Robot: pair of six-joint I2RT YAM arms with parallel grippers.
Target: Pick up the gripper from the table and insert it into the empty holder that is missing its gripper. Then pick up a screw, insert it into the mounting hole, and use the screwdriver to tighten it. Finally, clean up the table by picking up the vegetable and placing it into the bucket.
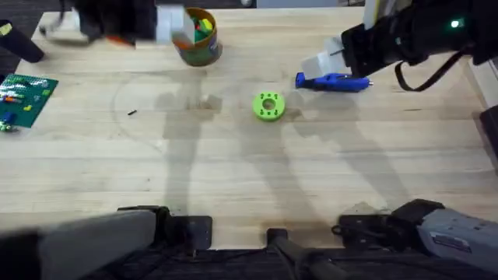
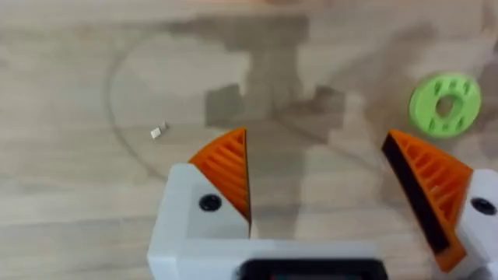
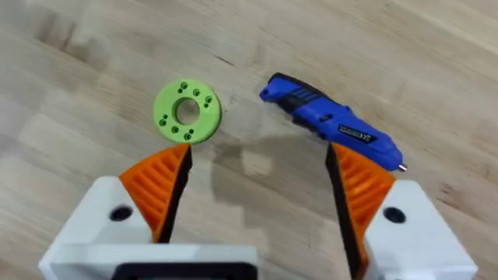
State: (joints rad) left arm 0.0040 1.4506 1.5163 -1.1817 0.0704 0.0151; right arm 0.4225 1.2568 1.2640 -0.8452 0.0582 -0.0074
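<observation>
Screwdriver [image 1: 333, 81], bright blue, lay flat on the wooden table [image 1: 249, 171] at the far right in the overhead view, with the right gripper [image 1: 331, 61] hovering just above and partly over it. In the right wrist view the screwdriver [image 3: 331, 122] sat beyond the orange ribbed fingers [image 3: 159, 183], which stood wide apart with bare wood between them, gripping nothing. Near the table's middle lay a flat lime-green ring [image 1: 268, 106] with small holes, to the left of the screwdriver and apart from it; the same ring [image 3: 187, 112] appeared beside the tool in the right wrist view. A tiny dark screw [image 1: 131, 112] rested alone on the wood at the left. The yellow-orange bucket [image 1: 198, 37] with a green band stood at the far edge, left of centre, with colourful toy pieces inside; whether the vegetable was among them could not be told. The left gripper [image 1: 144, 27] hung blurred just left of the bucket. Its wrist view showed its fingers [image 2: 226, 167] spread wide over bare wood, holding nothing, with the ring [image 2: 445, 104] off to one side. A green board [image 1: 23, 99] lay at the table's left edge.
</observation>
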